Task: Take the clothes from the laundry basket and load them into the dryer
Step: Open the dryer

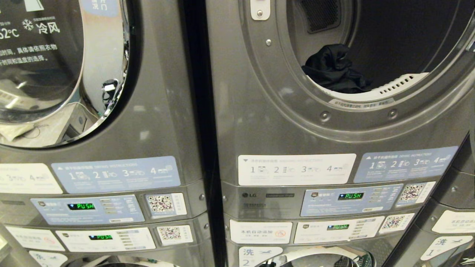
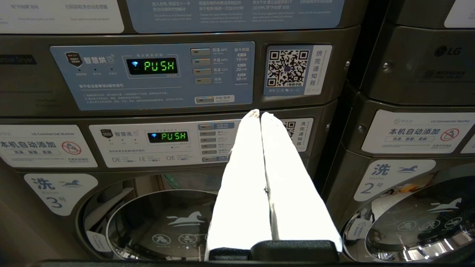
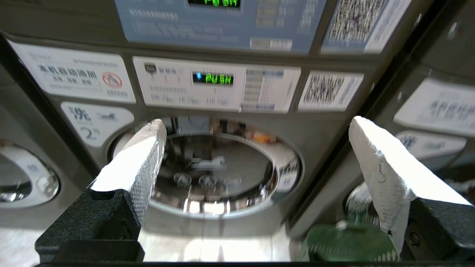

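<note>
The grey dryer [image 1: 282, 122] on the right has its round opening uncovered, and a black garment [image 1: 336, 68] lies at the front lip of the drum. A green laundry basket [image 3: 349, 244] shows low in the right wrist view, on the floor beside the machines. My right gripper [image 3: 256, 124] is open and empty, facing the lower washer's round door [image 3: 207, 174]. My left gripper [image 2: 258, 113] is shut, its white fingers [image 2: 245, 178] pressed together with nothing between them, pointing at the control panels. Neither arm shows in the head view.
A second stacked machine [image 1: 96, 111] stands on the left with its glass door shut. Control panels [image 1: 349, 200] with green "PUSH" displays run across both stacks. Another machine [image 2: 412, 111] stands further right in the left wrist view.
</note>
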Motion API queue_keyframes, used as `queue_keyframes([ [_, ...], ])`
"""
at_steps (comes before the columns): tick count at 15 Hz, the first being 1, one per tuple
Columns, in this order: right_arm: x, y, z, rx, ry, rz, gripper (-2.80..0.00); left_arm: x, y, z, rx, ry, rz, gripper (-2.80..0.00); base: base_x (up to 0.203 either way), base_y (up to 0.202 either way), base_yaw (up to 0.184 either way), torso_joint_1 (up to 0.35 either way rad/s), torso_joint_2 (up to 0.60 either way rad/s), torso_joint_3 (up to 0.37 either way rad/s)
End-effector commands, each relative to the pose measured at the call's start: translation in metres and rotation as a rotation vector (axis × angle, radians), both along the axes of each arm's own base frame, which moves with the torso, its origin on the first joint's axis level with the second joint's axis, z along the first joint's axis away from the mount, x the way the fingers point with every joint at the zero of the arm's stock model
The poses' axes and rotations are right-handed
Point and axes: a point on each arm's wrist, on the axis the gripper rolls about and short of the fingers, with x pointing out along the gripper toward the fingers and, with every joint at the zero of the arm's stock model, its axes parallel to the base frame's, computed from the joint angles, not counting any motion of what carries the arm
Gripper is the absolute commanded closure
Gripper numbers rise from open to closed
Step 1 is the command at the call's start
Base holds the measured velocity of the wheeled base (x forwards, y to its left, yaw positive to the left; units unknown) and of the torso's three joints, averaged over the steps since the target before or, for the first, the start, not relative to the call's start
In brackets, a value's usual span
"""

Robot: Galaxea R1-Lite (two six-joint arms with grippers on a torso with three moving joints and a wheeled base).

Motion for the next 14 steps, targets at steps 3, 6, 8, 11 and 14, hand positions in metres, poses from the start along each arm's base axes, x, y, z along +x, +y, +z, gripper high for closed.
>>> queue_keyframes([
  [3, -0.0173, 0.0004, -0.004, -0.049, -0.225, 0.013, 0.0, 0.0001, 0.0, -0.0004, 0.0, 0.002, 0.001, 0.0, 0.0, 0.0, 0.0, 0.0, 0.0, 0.0],
  [6, -0.0169, 0.0004, -0.0035, -0.062, -0.218, 0.014, 0.0, 0.0001, 0.0, -0.0004, 0.0, 0.002, 0.001, 0.0, 0.0, 0.0, 0.0, 0.0, 0.0, 0.0],
  [8, -0.0169, 0.0005, -0.0035, -0.061, -0.218, 0.018, 0.0, 0.0001, 0.0, -0.0004, 0.0, 0.002, 0.001, 0.0, 0.0, 0.0, 0.0, 0.0, 0.0, 0.0],
  [11, -0.0169, 0.0004, -0.0035, -0.063, -0.218, 0.016, 0.0, 0.0001, 0.0, -0.0004, 0.0, 0.002, 0.001, 0.0, 0.0, 0.0, 0.0, 0.0, 0.0, 0.0],
  [14, -0.0168, 0.0004, -0.004, -0.071, -0.217, 0.017, 0.0, 0.0001, 0.0, -0.0004, 0.0, 0.002, 0.001, 0.0, 0.0, 0.0, 0.0, 0.0, 0.0, 0.0],
])
